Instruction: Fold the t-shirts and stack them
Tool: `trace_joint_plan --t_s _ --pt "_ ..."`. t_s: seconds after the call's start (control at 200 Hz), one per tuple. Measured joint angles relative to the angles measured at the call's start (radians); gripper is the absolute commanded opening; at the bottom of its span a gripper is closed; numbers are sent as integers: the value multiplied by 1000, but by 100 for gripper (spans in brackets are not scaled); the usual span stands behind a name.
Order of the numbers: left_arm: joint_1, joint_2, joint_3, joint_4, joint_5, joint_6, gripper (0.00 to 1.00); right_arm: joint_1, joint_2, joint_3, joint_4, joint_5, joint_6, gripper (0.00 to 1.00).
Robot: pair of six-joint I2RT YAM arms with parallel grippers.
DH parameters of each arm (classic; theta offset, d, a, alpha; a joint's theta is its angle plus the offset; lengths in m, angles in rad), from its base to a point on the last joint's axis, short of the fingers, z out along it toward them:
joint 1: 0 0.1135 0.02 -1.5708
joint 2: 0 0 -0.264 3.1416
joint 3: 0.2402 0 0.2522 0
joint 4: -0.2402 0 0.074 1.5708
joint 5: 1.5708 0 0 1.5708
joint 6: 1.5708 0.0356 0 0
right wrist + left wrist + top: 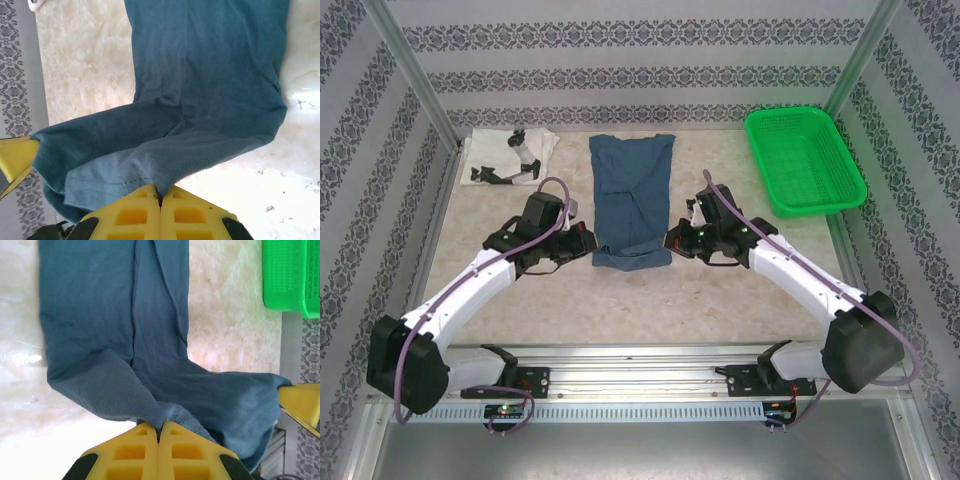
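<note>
The dark blue-teal t-shirt point(632, 200) is lying in the middle of the surface point(620, 300) as a long narrow strip running near to far. Its sides appear to be folded in already, while the end-over-end fold and the stacking look not yet done. The white printed t-shirt point(510, 158) is sitting, apparently folded, at the far left corner, well apart. The left end effector point(159, 432) is pinching the blue shirt's near left corner, its yellow fingers pressed together on the cloth. The right end effector point(160, 196) is pinching the near right corner likewise. A green mesh basket point(805, 160) is standing at the far right.
</note>
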Motion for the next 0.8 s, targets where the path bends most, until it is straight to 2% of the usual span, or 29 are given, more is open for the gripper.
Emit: trace_joint_plan --t_s 0.17,0.345,0.799 --pt "64 121 110 28 27 35 0 -68 117 116 -6 -39 -49 0" --pt "102 180 147 44 47 57 0 -110 203 192 -37 -68 -96 0" --pt "174 385 242 73 88 95 0 -170 413 361 -83 -119 -164 0"
